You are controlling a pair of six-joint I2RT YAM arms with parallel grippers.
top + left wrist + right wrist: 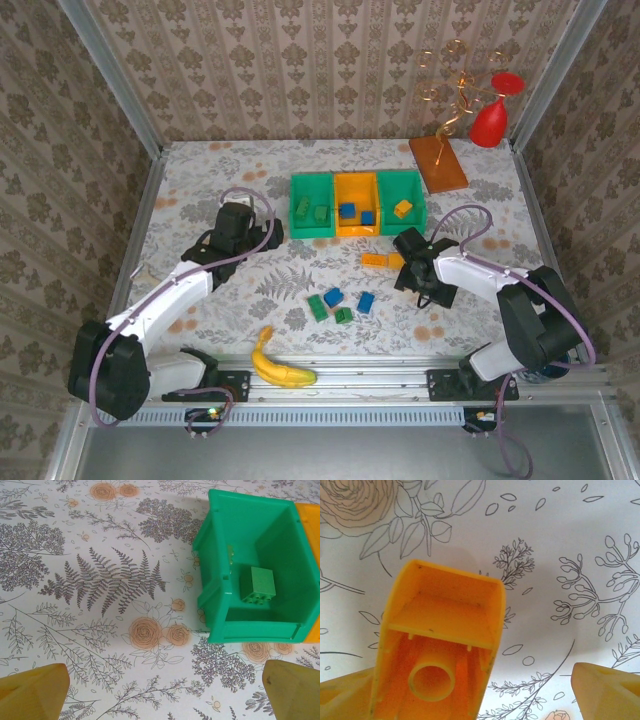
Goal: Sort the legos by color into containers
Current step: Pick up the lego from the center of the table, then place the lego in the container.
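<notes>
Three bins stand in a row: a green bin (312, 216) (220, 580) holding green bricks (257, 582), an orange bin (355, 216) with two blue bricks, and a second green bin (403, 206) with an orange brick. Loose on the table lie an orange brick (377, 260) (442, 640), two blue bricks (333, 297) and two green bricks (317, 307). My right gripper (403, 262) (477, 690) is open, low over the orange brick, which lies hollow side up against its left finger. My left gripper (258, 232) (165, 692) is open over bare table, just left of the green bin.
A yellow banana (280, 366) lies near the front rail. A flat brown-orange board (438, 162), a red vase (490, 118) and wire curls sit at the back right. Patterned walls close in both sides.
</notes>
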